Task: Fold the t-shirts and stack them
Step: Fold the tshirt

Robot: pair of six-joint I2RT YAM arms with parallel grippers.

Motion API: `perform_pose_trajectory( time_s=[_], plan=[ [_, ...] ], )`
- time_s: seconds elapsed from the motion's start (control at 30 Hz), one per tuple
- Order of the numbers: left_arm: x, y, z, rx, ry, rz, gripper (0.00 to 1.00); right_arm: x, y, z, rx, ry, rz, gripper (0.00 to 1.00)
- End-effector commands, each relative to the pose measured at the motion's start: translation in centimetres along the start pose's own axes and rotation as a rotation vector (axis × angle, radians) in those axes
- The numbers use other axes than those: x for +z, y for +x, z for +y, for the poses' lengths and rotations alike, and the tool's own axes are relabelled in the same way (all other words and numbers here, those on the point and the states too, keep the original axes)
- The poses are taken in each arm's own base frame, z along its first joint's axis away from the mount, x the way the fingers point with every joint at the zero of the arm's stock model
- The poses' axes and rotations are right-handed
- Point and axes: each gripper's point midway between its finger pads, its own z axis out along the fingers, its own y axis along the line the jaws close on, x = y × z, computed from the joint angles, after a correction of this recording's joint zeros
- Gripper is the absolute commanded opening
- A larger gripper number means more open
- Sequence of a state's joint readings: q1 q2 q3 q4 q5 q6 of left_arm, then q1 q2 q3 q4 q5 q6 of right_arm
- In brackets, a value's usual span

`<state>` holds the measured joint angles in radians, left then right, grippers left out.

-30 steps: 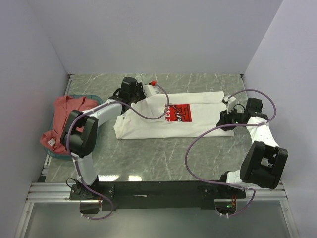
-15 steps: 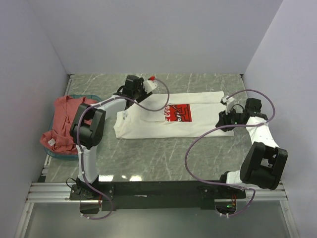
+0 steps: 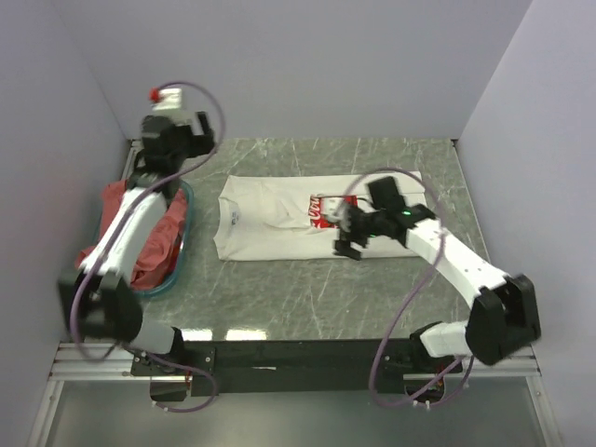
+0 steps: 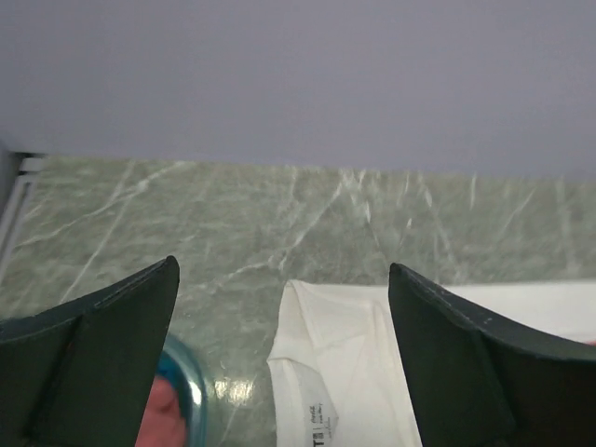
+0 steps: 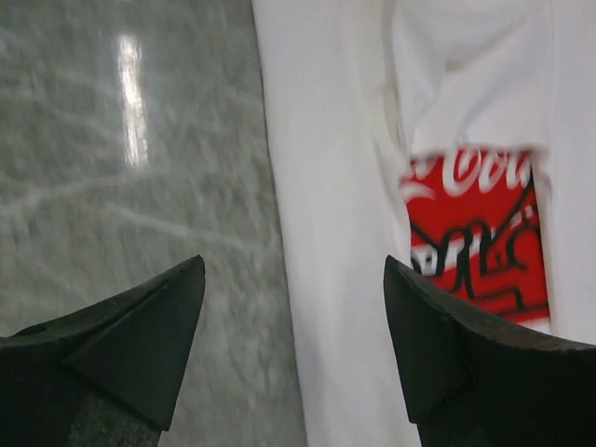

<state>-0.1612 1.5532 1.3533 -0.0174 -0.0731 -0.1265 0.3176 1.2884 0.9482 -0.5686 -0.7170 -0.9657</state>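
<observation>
The white t-shirt (image 3: pixel 270 223) lies flat on the table, folded into a long band, with its red Coca-Cola print (image 3: pixel 321 212) near the middle. My right gripper (image 3: pixel 346 240) hovers open over its near edge beside the print; in the right wrist view the open gripper (image 5: pixel 294 265) straddles white cloth (image 5: pixel 326 233) with nothing in it. My left gripper (image 3: pixel 182 140) is raised at the back left, open and empty. The left wrist view looks between the open gripper (image 4: pixel 284 270) down at the shirt's collar end (image 4: pixel 345 372). The salmon-red t-shirt (image 3: pixel 163 237) is bunched in the basket.
A teal plastic basket (image 3: pixel 182 251) sits at the table's left edge under my left arm; its rim (image 4: pixel 191 396) shows in the left wrist view. Grey walls close in the back and both sides. Purple cables loop from both arms.
My left gripper opened, let go of the white shirt's collar end and rose to the back left. My right gripper opened wider and swung left to the shirt's middle.
</observation>
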Motion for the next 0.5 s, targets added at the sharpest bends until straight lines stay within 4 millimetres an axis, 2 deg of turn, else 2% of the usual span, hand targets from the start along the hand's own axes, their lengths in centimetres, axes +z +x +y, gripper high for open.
perform_pose_trajectory(
  time_s=[0.0, 0.03, 0.07, 0.1, 0.13, 0.17, 0.2, 0.23, 0.27, 0.3, 0.33, 0.4, 0.47],
  plan=[
    [-6.9, 1.9, 1.3, -0.247, -0.004, 0.039, 0.99, 4.2, -4.9, -3.0, -0.04, 0.114, 0.051, 0.82],
    [-8.2, 3.1, 1.6, -0.237, -0.009, 0.046, 0.99, 6.8, -6.8, -3.1, -0.02, 0.11, 0.065, 0.79],
    [-10.6, 2.5, 1.7, -0.226, 0.0, -0.002, 0.99, 8.2, -8.0, -3.6, -0.026, 0.137, 0.064, 0.76],
    [-11.4, 6.5, 2.1, -0.202, -0.012, 0.061, 1.0, 10.2, -6.8, -4.4, 0.006, 0.188, 0.139, 0.75],
    [-12.3, 7.5, 2.6, -0.186, -0.031, 0.064, 0.99, 11.6, -9.5, -4.2, -0.035, 0.211, 0.122, 0.75],
    [-14.0, 7.7, 3.0, -0.176, -0.049, 0.055, 1.0, 12.8, -10.2, -4.6, -0.041, 0.248, 0.13, 0.75],
    [-14.8, 9.4, 3.6, -0.161, -0.075, 0.083, 1.0, 14.6, -8.4, -5.2, -0.026, 0.296, 0.221, 0.74],
    [-15.5, 9.6, 4.5, -0.152, -0.121, 0.082, 0.99, 15.6, -10.8, -5.6, -0.042, 0.323, 0.198, 0.73],
    [-16.8, 9.1, 4.8, -0.149, -0.134, 0.057, 0.99, 16.3, -10.7, -5.8, -0.03, 0.331, 0.229, 0.73],
    [-17.4, 9.8, 5.1, -0.146, -0.148, 0.056, 1.0, 18.0, -10.8, -6.5, -0.02, 0.348, 0.252, 0.7],
    [-17.8, 9.8, 5.2, -0.15, -0.152, 0.04, 1.0, 18.5, -10.5, -6.5, -0.018, 0.349, 0.278, 0.69],
    [-19.0, 8.9, 5.1, -0.153, -0.14, -0.024, 0.99, 20.3, -10.1, -6.5, -0.019, 0.349, 0.3, 0.69],
    [-19.4, 7.9, 5.2, -0.155, -0.145, -0.069, 0.99, 20.9, -10.7, -7.1, -0.027, 0.38, 0.299, 0.68]
  ],
)
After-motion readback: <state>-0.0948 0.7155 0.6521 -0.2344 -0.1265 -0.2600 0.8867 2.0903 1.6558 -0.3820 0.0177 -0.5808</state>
